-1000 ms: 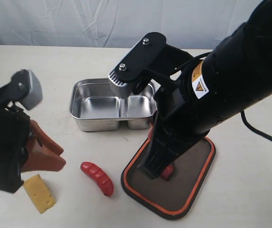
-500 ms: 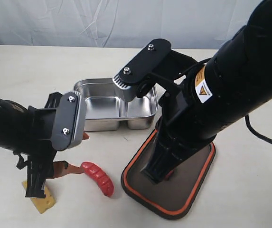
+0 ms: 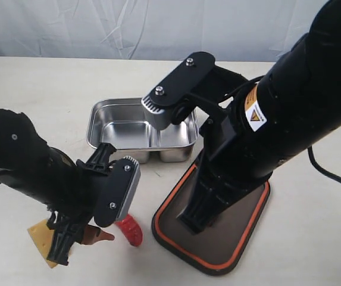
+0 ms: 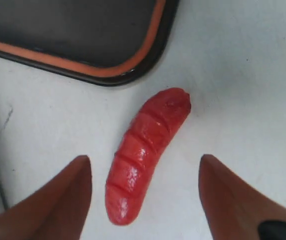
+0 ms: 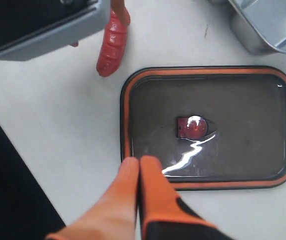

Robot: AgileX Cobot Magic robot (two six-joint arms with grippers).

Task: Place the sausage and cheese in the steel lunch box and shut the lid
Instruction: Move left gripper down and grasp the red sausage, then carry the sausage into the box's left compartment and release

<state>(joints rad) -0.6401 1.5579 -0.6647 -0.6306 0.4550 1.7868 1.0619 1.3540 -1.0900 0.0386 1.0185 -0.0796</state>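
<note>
Left end effector (image 4: pixel 143 159) wide apart, sausage (image 4: pixel 147 145) between its fingers (image 4: pixel 68 195), untouched.

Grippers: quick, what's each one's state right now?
Left gripper: jaws open either side of the sausage, holding nothing.
Right gripper: jaws shut, empty, over the lid.

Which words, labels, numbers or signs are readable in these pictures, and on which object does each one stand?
Warning sticker on the right arm: a triangle sign on yellow; any print on it is too small to read.
No other text is visible in any view.
</note>
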